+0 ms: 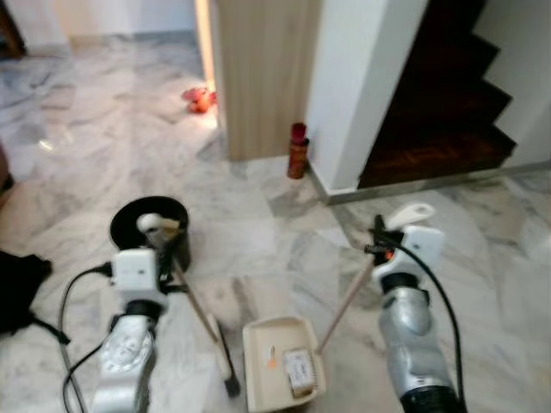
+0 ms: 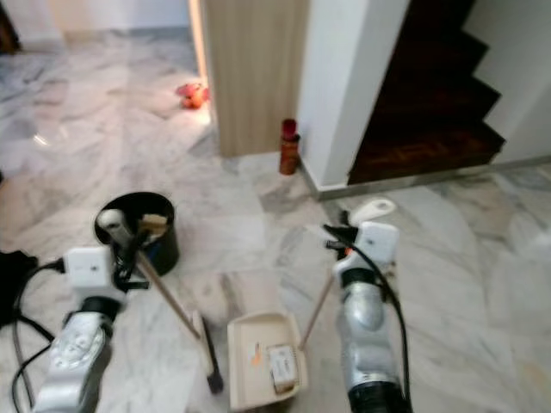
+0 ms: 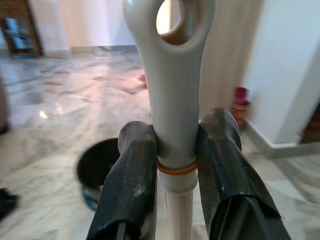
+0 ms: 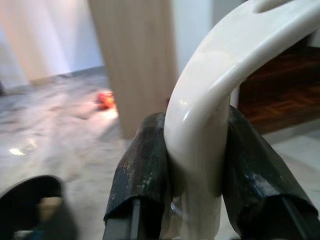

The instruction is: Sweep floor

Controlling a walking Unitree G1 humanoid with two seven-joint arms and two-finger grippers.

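Two tools: a broom and a dustpan are held, one in each gripper, over a grey-veined marble floor (image 1: 258, 232).
Left gripper (image 3: 175, 150): its two black fingers (image 3: 132, 175) are pressed against either side of the grey plastic grip of the broom (image 1: 194, 305), just under the hanging hole at the top.
Broom axis: the long pale handle is tilted, its top end at the left gripper near the bin and its lower end slanting toward the robot and toward its right; the dark head (image 1: 225, 361) is set on the floor, just beside the left edge of the dustpan tray.
Right gripper (image 4: 192, 160): its fingers (image 4: 145, 175) are clamped on the curved cream grip of the dustpan (image 1: 282, 361).
Dustpan axis: a thin stick (image 1: 346, 303) is seen rising from the tray's right side, up and to the right, to the right gripper; the cream tray lies flat on the floor between the two arms, with a small label-like item and an orange speck inside.
Bin (image 1: 151, 225): a black round bin is placed on the floor just beyond the left gripper.
Background: a red-capped bottle (image 1: 298, 151) is stood at the foot of a wooden panel (image 1: 263, 77), dark stairs (image 1: 439, 112) are seen at the right, and a small red object (image 1: 198, 99) lies further off.
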